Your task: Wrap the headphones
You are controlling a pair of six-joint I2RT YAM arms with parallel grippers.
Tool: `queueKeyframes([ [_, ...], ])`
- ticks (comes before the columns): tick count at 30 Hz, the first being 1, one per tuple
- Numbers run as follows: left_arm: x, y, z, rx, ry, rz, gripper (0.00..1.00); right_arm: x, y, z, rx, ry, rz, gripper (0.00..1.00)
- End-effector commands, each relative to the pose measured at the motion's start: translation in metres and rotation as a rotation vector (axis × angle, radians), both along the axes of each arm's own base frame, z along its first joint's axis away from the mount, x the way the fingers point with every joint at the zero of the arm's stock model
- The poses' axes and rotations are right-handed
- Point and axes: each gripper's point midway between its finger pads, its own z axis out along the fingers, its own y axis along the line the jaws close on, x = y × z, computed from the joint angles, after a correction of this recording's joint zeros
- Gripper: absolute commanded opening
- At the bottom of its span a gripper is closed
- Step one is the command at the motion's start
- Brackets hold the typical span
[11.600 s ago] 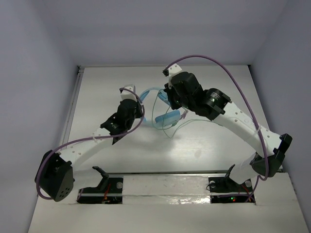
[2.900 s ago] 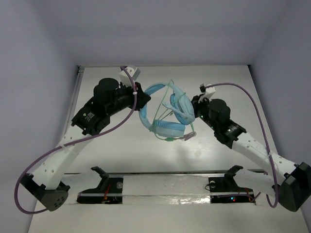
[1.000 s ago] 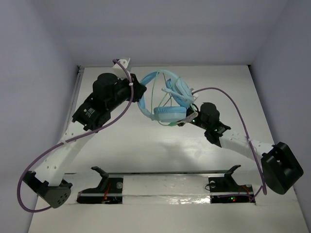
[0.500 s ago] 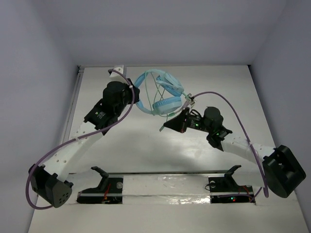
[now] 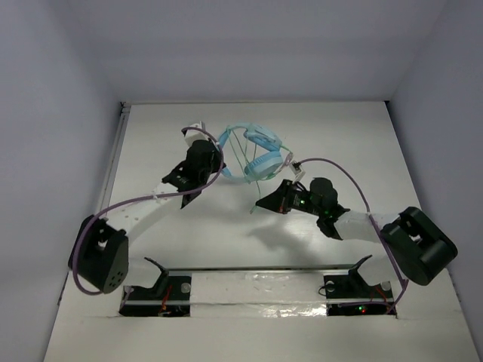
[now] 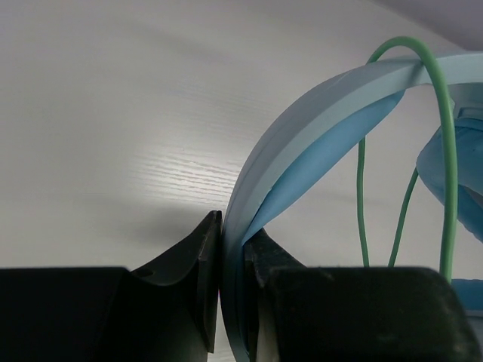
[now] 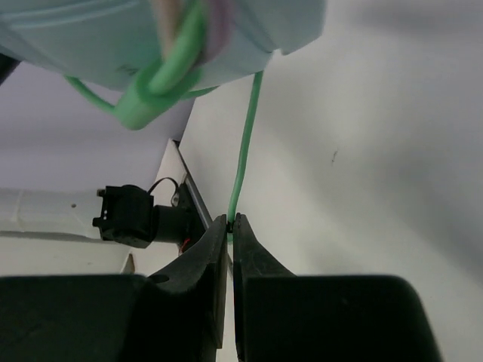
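Observation:
The light blue headphones (image 5: 255, 149) hang lifted over the middle of the table, with the pale-green cable (image 5: 243, 154) looped across them. My left gripper (image 5: 219, 153) is shut on the headband (image 6: 302, 128), which runs up and to the right from between the fingers (image 6: 205, 264). Green cable loops (image 6: 445, 151) cross the band in that view. My right gripper (image 5: 255, 209) sits low in front of the headphones, shut on the thin cable (image 7: 245, 143). That cable rises from the gripper (image 7: 230, 220) to an ear cup (image 7: 113, 38) overhead.
Two black brackets (image 5: 161, 277) (image 5: 355, 273) stand on the rail at the near edge. Purple robot cables (image 5: 143, 200) (image 5: 339, 170) arc over each arm. White walls close in the table at the left, the back and the right. A black bracket (image 7: 128, 215) shows behind the right gripper.
My right gripper has swung from beside the ear cup down toward the front, drawing the cable with it. The left arm has hardly moved and the headphones have shifted slightly toward the back.

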Motion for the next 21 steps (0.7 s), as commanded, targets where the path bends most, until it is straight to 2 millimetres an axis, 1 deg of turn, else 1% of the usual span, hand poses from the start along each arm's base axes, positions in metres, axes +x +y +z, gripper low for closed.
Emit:
queueKeyframes([
  [1, 0.035, -0.019, 0.053, -0.214, -0.176, 0.043, 0.0, 0.01, 0.001, 0.025, 0.089, -0.038, -0.055, 0.0],
  [2, 0.039, -0.023, 0.051, -0.218, -0.174, 0.038, 0.0, 0.018, -0.002, 0.022, 0.081, -0.031, -0.106, 0.0],
  [3, 0.046, -0.027, 0.038, -0.209, -0.153, 0.043, 0.0, 0.022, -0.004, 0.02, 0.072, -0.022, -0.132, 0.0],
  [4, 0.053, -0.031, 0.04, -0.212, -0.159, 0.044, 0.0, 0.027, -0.005, 0.019, 0.061, -0.012, -0.153, 0.0],
  [5, 0.059, -0.035, 0.038, -0.207, -0.152, 0.045, 0.0, 0.029, -0.005, 0.019, 0.059, -0.006, -0.165, 0.0],
  [6, 0.066, -0.037, 0.019, -0.18, -0.118, 0.057, 0.0, 0.037, -0.009, 0.015, 0.049, 0.004, -0.216, 0.0],
  [7, 0.074, -0.041, 0.021, -0.182, -0.123, 0.058, 0.0, 0.041, -0.011, 0.01, 0.03, 0.021, -0.241, 0.0],
  [8, 0.078, -0.044, 0.017, -0.179, -0.117, 0.055, 0.0, 0.048, -0.013, 0.007, 0.019, 0.027, -0.279, 0.0],
  [9, 0.083, -0.049, -0.001, -0.158, -0.084, 0.049, 0.0, 0.052, -0.014, 0.005, 0.008, 0.032, -0.299, 0.0],
  [10, 0.089, -0.054, 0.001, -0.155, -0.088, 0.04, 0.0, 0.055, -0.016, -0.007, -0.03, 0.053, -0.318, 0.0],
  [11, 0.089, -0.061, -0.004, -0.151, -0.079, 0.023, 0.0, 0.06, -0.016, -0.007, -0.04, 0.051, -0.329, 0.0],
  [12, 0.091, -0.064, -0.017, -0.133, -0.055, 0.014, 0.0, 0.066, -0.018, -0.013, -0.063, 0.059, -0.36, 0.0],
  [13, 0.091, -0.07, -0.021, -0.128, -0.051, 0.002, 0.0, 0.067, -0.02, -0.022, -0.096, 0.073, -0.371, 0.0],
  [14, 0.091, -0.07, -0.027, -0.118, -0.041, -0.001, 0.0, 0.069, -0.021, -0.025, -0.105, 0.079, -0.38, 0.0],
  [15, 0.09, -0.077, -0.038, -0.111, -0.026, -0.022, 0.0, 0.071, -0.025, -0.03, -0.119, 0.086, -0.402, 0.0],
  [16, 0.09, -0.079, -0.044, -0.105, -0.016, -0.028, 0.0, 0.071, -0.027, -0.033, -0.129, 0.092, -0.414, 0.0],
  [17, 0.09, -0.079, -0.05, -0.099, -0.005, -0.029, 0.0, 0.071, -0.03, -0.032, -0.128, 0.088, -0.428, 0.0],
  [18, 0.091, -0.081, -0.06, -0.091, 0.009, -0.036, 0.0, 0.073, -0.037, -0.035, -0.142, 0.087, -0.471, 0.0],
  [19, 0.092, -0.083, -0.064, -0.089, 0.016, -0.044, 0.0, 0.073, -0.043, -0.04, -0.168, 0.095, -0.495, 0.0],
  [20, 0.093, -0.086, -0.068, -0.084, 0.024, -0.053, 0.0, 0.074, -0.047, -0.033, -0.168, 0.079, -0.511, 0.0],
  [21, 0.091, -0.086, -0.081, -0.061, 0.057, -0.063, 0.0, 0.074, -0.051, -0.034, -0.185, 0.073, -0.523, 0.0],
])
